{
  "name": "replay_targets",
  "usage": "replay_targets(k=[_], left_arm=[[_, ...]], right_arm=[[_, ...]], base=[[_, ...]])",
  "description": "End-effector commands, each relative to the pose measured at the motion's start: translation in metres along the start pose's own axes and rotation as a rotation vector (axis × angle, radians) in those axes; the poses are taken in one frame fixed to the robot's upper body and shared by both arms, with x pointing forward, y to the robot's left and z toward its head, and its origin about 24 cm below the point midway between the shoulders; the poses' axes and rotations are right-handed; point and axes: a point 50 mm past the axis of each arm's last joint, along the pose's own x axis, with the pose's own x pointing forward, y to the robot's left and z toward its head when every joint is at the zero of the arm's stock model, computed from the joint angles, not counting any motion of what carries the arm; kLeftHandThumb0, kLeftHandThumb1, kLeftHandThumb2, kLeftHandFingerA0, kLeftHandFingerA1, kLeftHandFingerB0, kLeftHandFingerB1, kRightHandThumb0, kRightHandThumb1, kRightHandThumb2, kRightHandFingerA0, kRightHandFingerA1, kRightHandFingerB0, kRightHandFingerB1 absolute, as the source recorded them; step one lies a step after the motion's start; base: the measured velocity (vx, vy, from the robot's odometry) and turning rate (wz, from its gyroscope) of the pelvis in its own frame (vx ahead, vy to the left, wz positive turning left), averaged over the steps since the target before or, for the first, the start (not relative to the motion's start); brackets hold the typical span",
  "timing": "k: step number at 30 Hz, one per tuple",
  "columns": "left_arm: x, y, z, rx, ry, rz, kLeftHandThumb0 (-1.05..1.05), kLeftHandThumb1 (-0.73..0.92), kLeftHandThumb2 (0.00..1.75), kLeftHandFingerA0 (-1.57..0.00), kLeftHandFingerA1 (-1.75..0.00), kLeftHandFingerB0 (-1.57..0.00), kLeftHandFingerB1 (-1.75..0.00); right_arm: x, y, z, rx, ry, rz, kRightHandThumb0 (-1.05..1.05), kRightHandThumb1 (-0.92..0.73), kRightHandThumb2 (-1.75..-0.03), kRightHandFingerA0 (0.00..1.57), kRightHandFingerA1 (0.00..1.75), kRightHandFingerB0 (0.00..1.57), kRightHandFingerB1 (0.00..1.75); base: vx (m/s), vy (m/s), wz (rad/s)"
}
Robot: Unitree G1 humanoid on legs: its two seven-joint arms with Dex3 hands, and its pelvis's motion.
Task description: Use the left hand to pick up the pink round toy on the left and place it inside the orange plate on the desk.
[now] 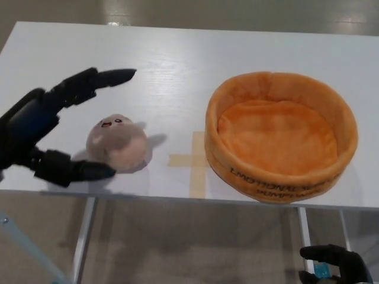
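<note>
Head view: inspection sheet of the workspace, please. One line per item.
Surface: white table, a tan tape cross near its front edge.
Job's things: pink round toy on the table left of the cross, face up; orange plate right of the cross, nothing inside it.
Clutter: nothing seen.
Hands: left hand open at the toy's left side, one finger above and behind it, thumb low in front; toy not lifted. Right hand low at the bottom right, below the table edge, open or shut unclear.
Cables: nothing seen.
Surroundings: table legs and floor show beneath the front edge.
</note>
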Motion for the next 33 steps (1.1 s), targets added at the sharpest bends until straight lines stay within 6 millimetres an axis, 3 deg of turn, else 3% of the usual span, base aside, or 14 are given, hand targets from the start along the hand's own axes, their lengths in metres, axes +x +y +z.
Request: replay_targets(k=[1, 2, 3, 7, 8, 10, 15, 22, 23, 29, 30, 33], left_arm=[[0.035, -0.002, -0.027, 0.300, 0.185, -0.043, -0.33, 0.41, 0.54, 0.00, -0.11, -0.11, -0.28], [0.037, -0.001, -0.028, 0.305, 0.191, -0.047, -0.33, 0.41, 0.54, 0.00, -0.11, -0.11, -0.28], [0.039, -0.002, -0.031, 0.312, 0.206, -0.052, -0.36, 0.29, 0.65, 0.00, -0.10, -0.06, -0.31], [0.047, -0.005, -0.038, 0.359, 0.248, -0.089, -0.38, 0.30, 0.65, 0.00, -0.11, -0.05, -0.29], [0.050, -0.007, -0.040, 0.388, 0.266, -0.117, -0.41, 0.29, 0.63, 0.00, -0.03, -0.11, -0.26], [0.053, -0.010, -0.042, 0.408, 0.278, -0.139, -0.49, 0.33, 0.66, 0.00, 0.00, -0.07, -0.21], [0.056, -0.018, -0.051, 0.437, 0.328, -0.189, -0.46, 0.32, 0.68, 0.00, -0.07, -0.01, -0.24], [0.052, -0.030, -0.061, 0.440, 0.357, -0.226, -0.42, 0.32, 0.68, 0.00, -0.10, -0.08, -0.30], [0.052, -0.031, -0.062, 0.439, 0.360, -0.228, -0.43, 0.37, 0.52, 0.00, -0.14, -0.07, -0.28], [0.050, -0.038, -0.069, 0.465, 0.391, -0.266, -0.48, 0.38, 0.52, 0.00, -0.12, -0.07, -0.28], [0.050, -0.039, -0.070, 0.470, 0.397, -0.272, -0.48, 0.31, 0.64, 0.00, -0.08, -0.05, -0.28], [0.048, -0.042, -0.073, 0.484, 0.409, -0.290, -0.50, 0.39, 0.52, 0.00, -0.15, -0.08, -0.27]], right_arm=[[-0.002, -0.001, -0.008, 0.012, 0.022, 0.006, -0.13, -0.58, -0.56, 0.65, 0.97, 0.59, 0.80], [-0.002, 0.000, -0.008, 0.012, 0.022, 0.006, -0.13, -0.58, -0.56, 0.65, 0.97, 0.59, 0.80], [-0.002, 0.000, -0.008, 0.010, 0.025, 0.008, -0.11, -0.59, -0.56, 0.65, 0.96, 0.58, 0.77], [-0.002, 0.000, -0.009, 0.000, 0.029, 0.008, -0.11, -0.58, -0.56, 0.66, 0.95, 0.60, 0.78], [-0.002, 0.000, -0.009, -0.003, 0.026, 0.009, -0.12, -0.58, -0.56, 0.66, 0.95, 0.61, 0.78], [-0.002, 0.001, -0.009, -0.006, 0.023, 0.010, -0.12, -0.58, -0.56, 0.68, 0.97, 0.60, 0.79], [-0.002, 0.001, -0.009, -0.005, 0.026, 0.012, -0.13, -0.59, -0.56, 0.65, 0.94, 0.60, 0.78], [-0.002, 0.001, -0.008, -0.006, 0.029, 0.008, -0.12, -0.59, -0.56, 0.65, 0.95, 0.60, 0.78], [-0.002, 0.001, -0.008, -0.006, 0.028, 0.009, -0.12, -0.59, -0.57, 0.65, 0.95, 0.59, 0.78], [-0.002, 0.001, -0.008, -0.004, 0.024, 0.011, -0.14, -0.58, -0.57, 0.66, 0.96, 0.60, 0.79], [-0.002, 0.001, -0.008, -0.004, 0.024, 0.012, -0.14, -0.58, -0.57, 0.66, 0.95, 0.60, 0.80], [-0.002, 0.002, -0.008, 0.008, 0.025, 0.015, -0.13, -0.59, -0.57, 0.65, 0.95, 0.60, 0.80]], base=[[0.00, 0.000, 0.00], [0.00, 0.000, 0.00], [0.00, 0.000, 0.00], [0.00, 0.000, 0.00], [0.00, 0.000, 0.00], [0.00, 0.000, 0.00], [0.00, 0.000, 0.00], [0.00, 0.000, 0.00], [0.00, 0.000, 0.00], [0.00, 0.000, 0.00], [0.00, 0.000, 0.00], [0.00, 0.000, 0.00]])
